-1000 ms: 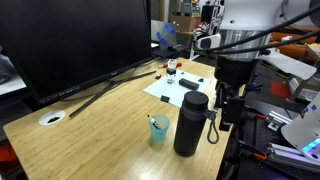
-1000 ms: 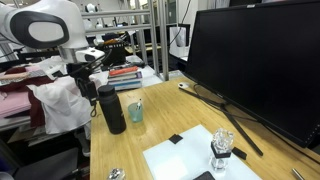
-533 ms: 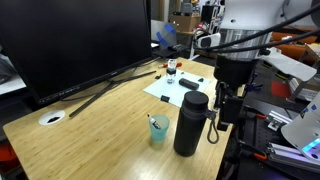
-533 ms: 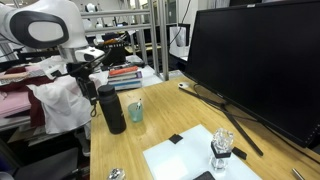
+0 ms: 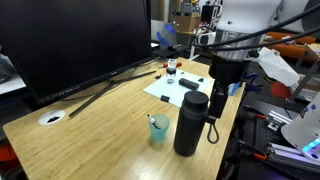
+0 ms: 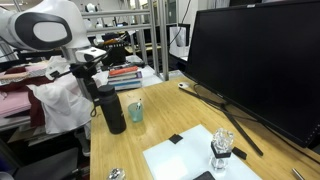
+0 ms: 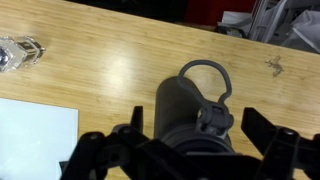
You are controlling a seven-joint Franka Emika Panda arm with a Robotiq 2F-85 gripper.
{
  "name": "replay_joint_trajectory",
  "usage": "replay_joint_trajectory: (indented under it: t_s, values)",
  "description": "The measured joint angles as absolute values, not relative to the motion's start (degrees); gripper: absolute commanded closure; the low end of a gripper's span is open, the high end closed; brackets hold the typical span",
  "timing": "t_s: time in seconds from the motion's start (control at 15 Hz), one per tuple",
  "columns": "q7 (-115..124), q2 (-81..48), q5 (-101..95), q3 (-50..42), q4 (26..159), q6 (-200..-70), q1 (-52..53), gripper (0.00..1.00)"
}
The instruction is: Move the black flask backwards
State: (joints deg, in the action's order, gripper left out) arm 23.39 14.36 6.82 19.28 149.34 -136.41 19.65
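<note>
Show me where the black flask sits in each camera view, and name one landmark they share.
Exterior view: the black flask stands right of centre, low in the picture.
Exterior view: the flask stands left of centre, beside the teal cup.
Wrist view: the flask fills the bottom centre, seen from above.
Shared landmark: the white sheet.

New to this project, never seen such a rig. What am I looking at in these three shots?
It is one robot arm at a wooden table. Two pictures come from cameras standing off the robot; the third looks down from its wrist. On the table: a big monitor, a white sheet, a small cup and the black flask. In the wrist view the tool sits over the flask's lid, jaws open on either side. Nothing is held yet.
</note>
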Motion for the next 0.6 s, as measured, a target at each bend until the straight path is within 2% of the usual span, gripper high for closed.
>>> replay_joint_trajectory:
  t_s: [0.6]
  values:
    - [30.5, 12.1, 5.0, 20.4, 149.4, -138.5, 19.1, 0.0]
